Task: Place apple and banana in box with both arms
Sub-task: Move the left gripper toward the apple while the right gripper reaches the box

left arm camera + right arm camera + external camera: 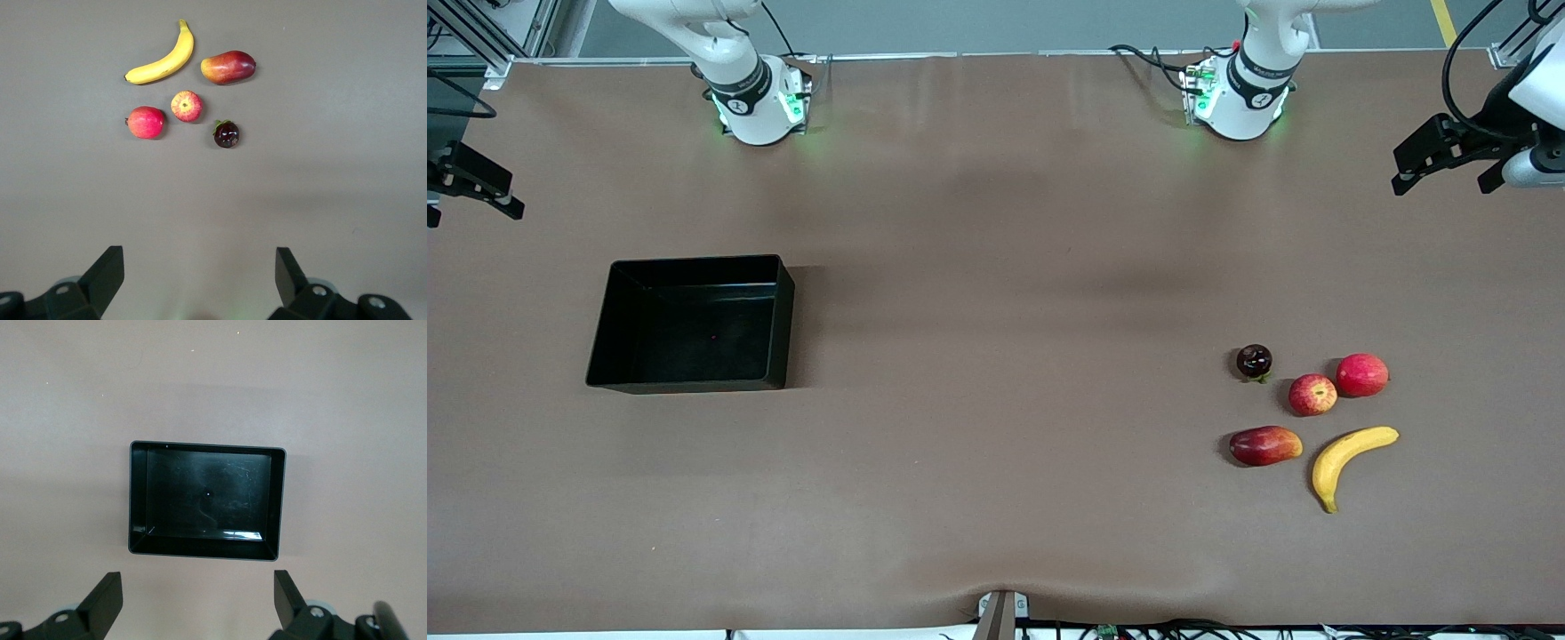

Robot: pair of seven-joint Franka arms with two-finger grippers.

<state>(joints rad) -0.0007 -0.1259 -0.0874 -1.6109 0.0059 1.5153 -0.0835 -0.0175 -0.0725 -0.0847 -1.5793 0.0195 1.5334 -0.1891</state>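
The apple [1312,395] [187,106], red with pale streaks, lies on the brown table toward the left arm's end. The yellow banana [1347,458] [163,61] lies nearer the front camera than the apple. The black box [685,382] [137,500] stands toward the right arm's end, and only its glossy floor shows inside. My left gripper [1443,187] [199,277] hangs high over the table edge at the left arm's end, open and holding nothing. My right gripper [471,213] [198,600] hangs high at the right arm's end, open too, with the box in its view.
Beside the apple lie a smooth pink-red fruit [1361,374] [146,122] and a dark purple fruit [1254,361] [227,134]. A red-and-yellow mango-like fruit [1264,445] [228,67] lies next to the banana. Cables run along the table's front edge [1138,629].
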